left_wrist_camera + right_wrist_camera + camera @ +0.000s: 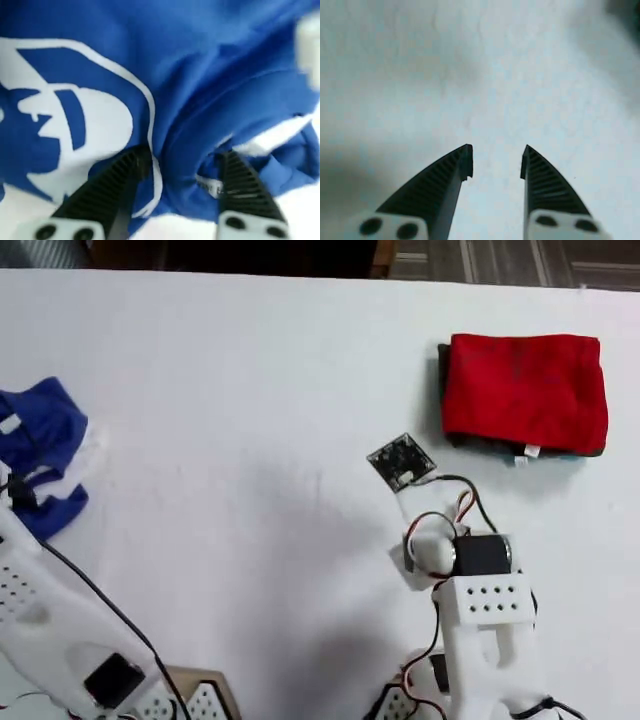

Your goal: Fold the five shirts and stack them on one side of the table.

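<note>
A crumpled blue shirt (40, 445) with a white print lies at the table's far left edge. My left gripper (182, 162) is open right at it, and a bunched fold of the blue shirt (210, 90) lies between its two black fingers (120, 185). A folded red shirt (525, 390) rests at the back right on top of a folded dark shirt (444, 390), of which only an edge shows. My right gripper (496, 160) is open over bare white table with nothing between its fingers. The right arm (480, 590) stands in front of the red stack.
The white table (250, 420) spreads wide between the blue shirt and the red stack. The left arm's white body (50, 620) crosses the front left corner. Wires and a small circuit board (401, 461) sit on the right arm's wrist.
</note>
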You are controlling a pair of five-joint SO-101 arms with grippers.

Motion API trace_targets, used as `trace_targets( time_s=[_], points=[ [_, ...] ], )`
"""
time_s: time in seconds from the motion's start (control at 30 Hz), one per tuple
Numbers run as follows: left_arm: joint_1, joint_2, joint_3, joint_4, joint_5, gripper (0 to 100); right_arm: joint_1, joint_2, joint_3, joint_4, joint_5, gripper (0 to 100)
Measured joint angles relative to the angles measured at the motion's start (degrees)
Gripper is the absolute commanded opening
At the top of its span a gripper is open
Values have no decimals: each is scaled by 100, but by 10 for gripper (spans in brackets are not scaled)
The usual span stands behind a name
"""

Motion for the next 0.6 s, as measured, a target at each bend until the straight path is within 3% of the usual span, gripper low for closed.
trace_targets(
  time_s=[0.03, 0.2, 0.4, 0.6],
  points=[
    [35, 0, -229, 264, 0, 50, 0, 0, 0, 0, 0, 159],
    [510, 0, -1723, 1609, 264, 24, 0, 0, 9, -62, 0, 159],
    [1222, -536, -2233, 1785, 519, 24, 0, 0, 18, -211, -35, 159],
    [1776, -1916, -1407, 1785, 519, 43, 0, 0, 18, -211, -35, 162]
  ],
)
